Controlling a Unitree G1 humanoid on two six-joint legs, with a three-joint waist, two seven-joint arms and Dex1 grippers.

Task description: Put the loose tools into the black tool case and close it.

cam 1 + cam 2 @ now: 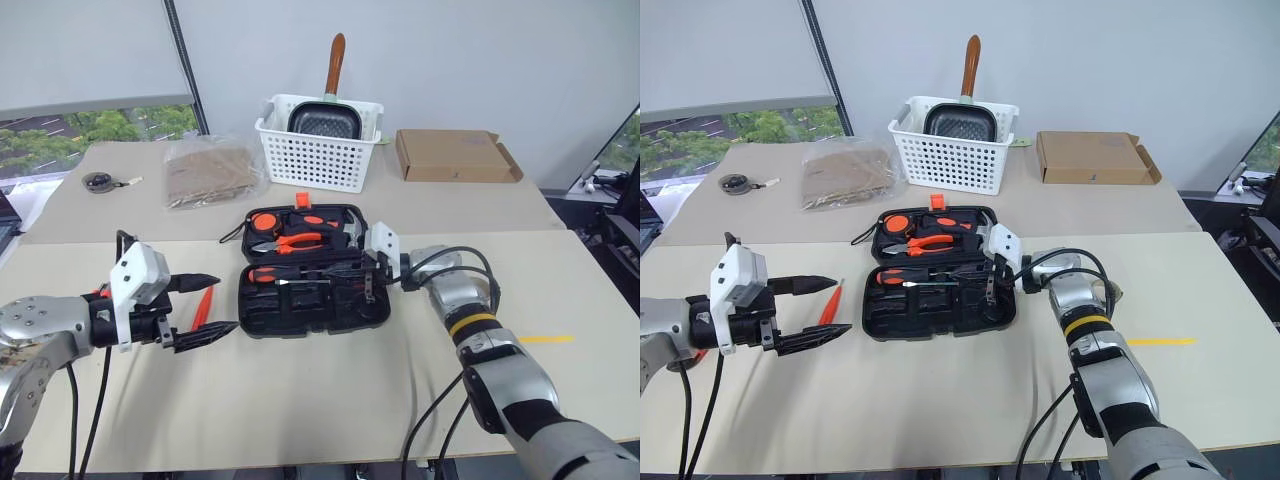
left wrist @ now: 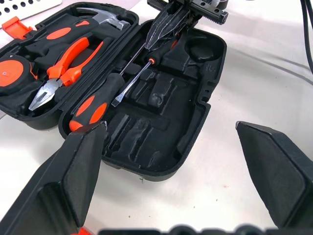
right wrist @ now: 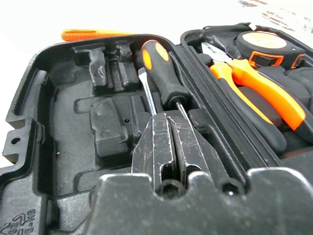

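The black tool case (image 1: 330, 310) lies open in the middle of the table, its orange latch (image 1: 302, 200) at the far side. Two black-and-orange-handled screwdrivers (image 3: 161, 73) lie in the near half. My right gripper (image 1: 370, 278) is shut, its tips over their shafts near the case's middle; whether it pinches one I cannot tell. My left gripper (image 1: 225, 303) hangs open left of the case. The thin all-orange screwdriver (image 1: 203, 305) lies on the table under its fingers. The case lid holds pliers (image 1: 295, 242), a hammer (image 1: 345, 232) and a round orange-and-black tool (image 1: 265, 222).
At the back stand a white lattice basket (image 1: 320, 150) with a pan, a cardboard box (image 1: 455, 155) to its right and a clear bag of brown material (image 1: 208, 172) to its left. A small round object (image 1: 98, 181) lies far left.
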